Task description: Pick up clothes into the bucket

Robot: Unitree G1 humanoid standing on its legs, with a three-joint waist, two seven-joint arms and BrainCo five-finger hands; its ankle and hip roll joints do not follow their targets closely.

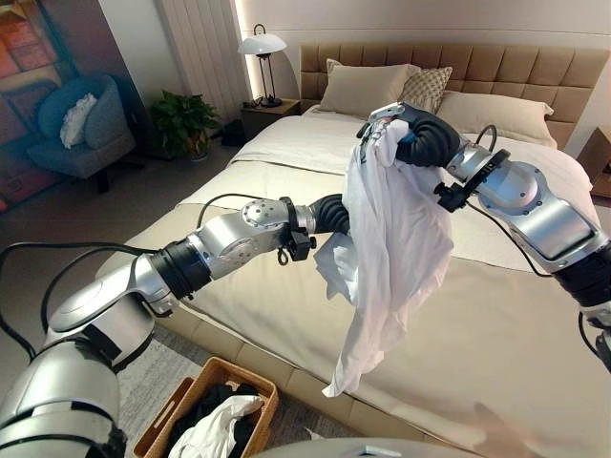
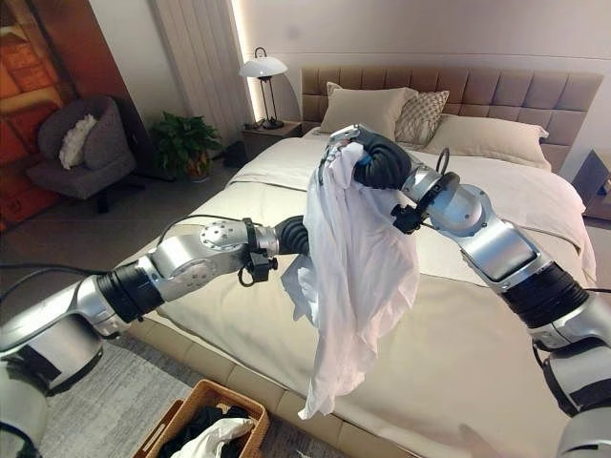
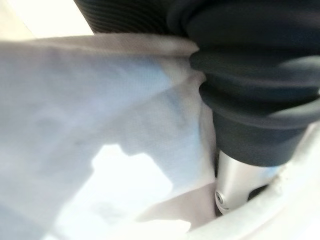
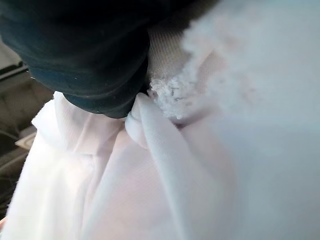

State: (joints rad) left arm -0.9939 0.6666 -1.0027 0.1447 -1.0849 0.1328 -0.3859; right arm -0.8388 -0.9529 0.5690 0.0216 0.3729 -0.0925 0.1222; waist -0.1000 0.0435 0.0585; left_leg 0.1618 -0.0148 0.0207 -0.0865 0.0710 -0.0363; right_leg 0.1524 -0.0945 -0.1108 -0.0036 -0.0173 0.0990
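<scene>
Risk of snagging: the white shirt hangs long above the bed, well apart from the wicker basket on the floor beside the bed, so its tail may drag. The right hand is raised over the bed, fingers curled into the collar. The left hand reaches behind the cloth (grip cannot be judged).

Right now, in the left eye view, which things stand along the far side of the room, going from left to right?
Blue armchair → potted plant → table lamp → beige pillow → patterned pillow → padded headboard.
</scene>
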